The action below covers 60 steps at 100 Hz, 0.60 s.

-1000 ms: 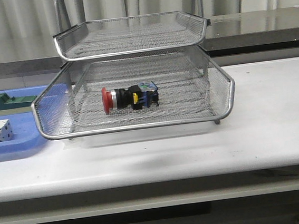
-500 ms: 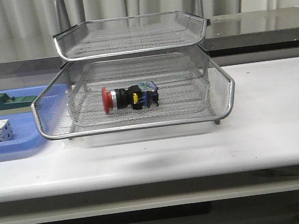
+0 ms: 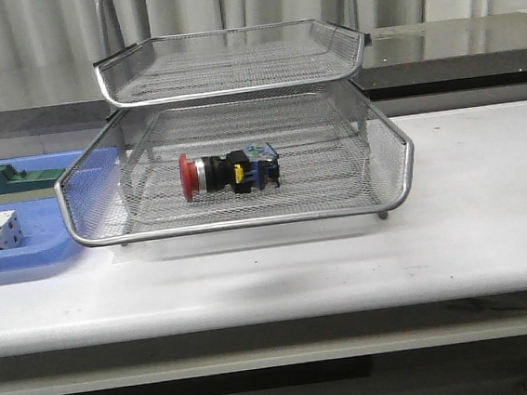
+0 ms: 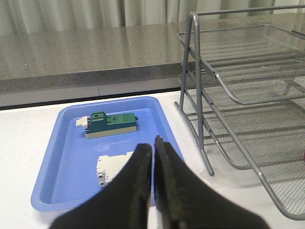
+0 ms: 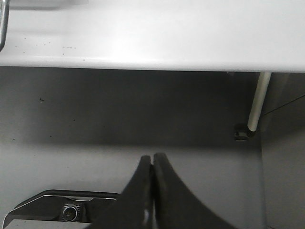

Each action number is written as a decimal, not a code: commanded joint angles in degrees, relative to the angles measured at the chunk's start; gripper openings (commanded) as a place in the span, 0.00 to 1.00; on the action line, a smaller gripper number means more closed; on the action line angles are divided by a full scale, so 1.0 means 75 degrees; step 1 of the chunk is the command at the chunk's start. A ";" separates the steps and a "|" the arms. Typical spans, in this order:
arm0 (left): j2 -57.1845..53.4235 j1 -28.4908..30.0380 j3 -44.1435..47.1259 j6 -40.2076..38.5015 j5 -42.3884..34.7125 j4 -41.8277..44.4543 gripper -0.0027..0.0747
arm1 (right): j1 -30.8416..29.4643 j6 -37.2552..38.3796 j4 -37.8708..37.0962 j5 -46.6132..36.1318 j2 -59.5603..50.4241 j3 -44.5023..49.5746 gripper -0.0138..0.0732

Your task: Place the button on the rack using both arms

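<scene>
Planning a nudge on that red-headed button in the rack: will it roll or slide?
The button lies on its side; its round red head and collar suggest it may roll. The boxy black rear probably limits that. The rack mesh likely resists sliding.

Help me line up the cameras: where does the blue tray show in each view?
Front view: the blue tray sits at the far left edge, beside the rack.
Left wrist view: it fills the lower left, its rim just beyond the shut left gripper.
Right wrist view: not in it.
Shared landmark: the green block in the tray.
</scene>
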 commanded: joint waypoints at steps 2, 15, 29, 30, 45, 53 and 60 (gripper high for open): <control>0.0018 0.0020 -0.0201 -0.0061 -0.0620 -0.0085 0.04 | 0.0016 -0.0032 -0.0094 -0.0360 -0.0013 -0.0252 0.08; 0.0018 0.0020 -0.0201 -0.0061 -0.0620 -0.0085 0.04 | 0.0016 -0.0032 0.0244 -0.0389 -0.0013 -0.0252 0.08; 0.0018 0.0020 -0.0201 -0.0061 -0.0620 -0.0085 0.04 | 0.0016 -0.0058 0.0918 -0.0793 0.0027 -0.0252 0.08; 0.0018 0.0020 -0.0201 -0.0061 -0.0620 -0.0085 0.04 | 0.0016 -0.0058 0.0951 -0.0834 0.0036 -0.0252 0.08; 0.0018 0.0020 -0.0201 -0.0061 -0.0620 -0.0085 0.04 | 0.0016 -0.0283 0.1712 -0.1119 0.0460 -0.0265 0.08; 0.0018 0.0020 -0.0201 -0.0061 -0.0620 -0.0085 0.04 | 0.0033 -0.0534 0.2188 -0.1241 0.0830 -0.0265 0.08; 0.0018 0.0020 -0.0201 -0.0061 -0.0620 -0.0085 0.04 | 0.0056 -0.0870 0.2622 -0.1339 0.1210 -0.0265 0.08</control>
